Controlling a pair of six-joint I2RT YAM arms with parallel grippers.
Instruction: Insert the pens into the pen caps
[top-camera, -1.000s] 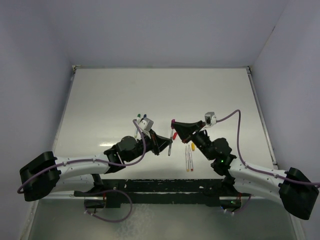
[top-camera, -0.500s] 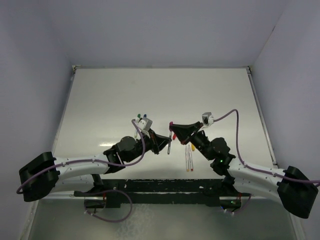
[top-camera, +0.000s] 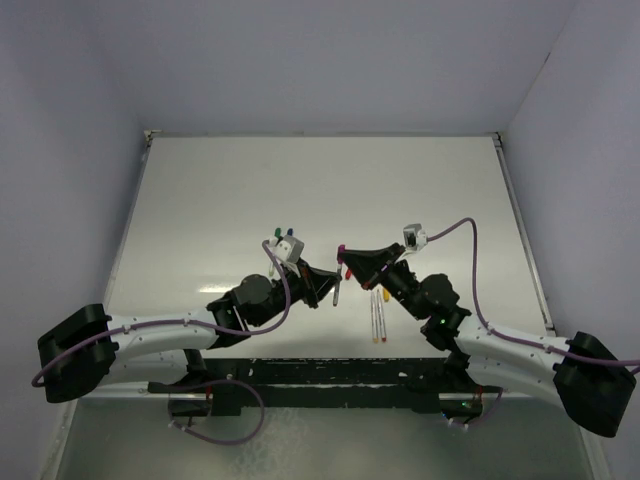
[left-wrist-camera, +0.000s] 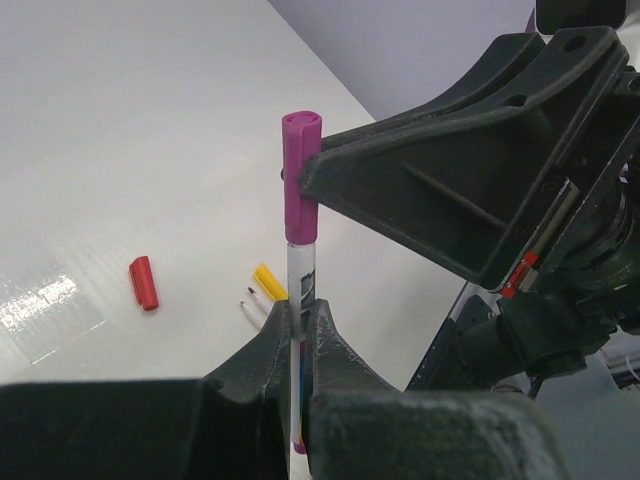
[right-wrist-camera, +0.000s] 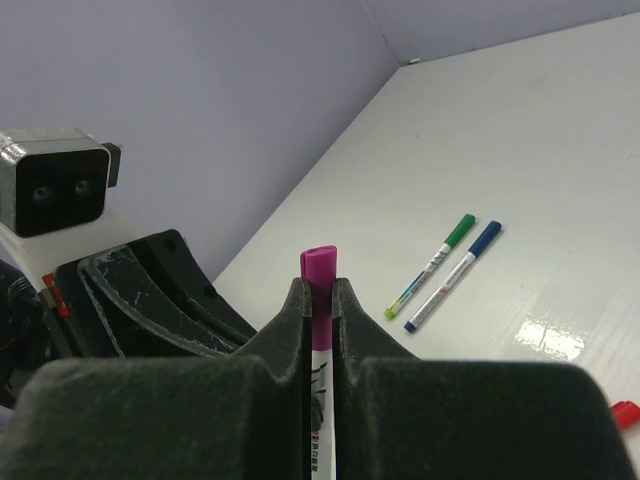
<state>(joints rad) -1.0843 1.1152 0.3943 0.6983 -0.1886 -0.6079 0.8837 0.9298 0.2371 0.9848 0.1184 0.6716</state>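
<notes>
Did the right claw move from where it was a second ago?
Yes, a little. In the top view, the right claw slid to the left and down a bit, while the two loose pens lie in the same spot.

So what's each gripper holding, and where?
The left gripper clamps the pen by its barrel; the right gripper pinches the magenta cap on its upper end.
</notes>
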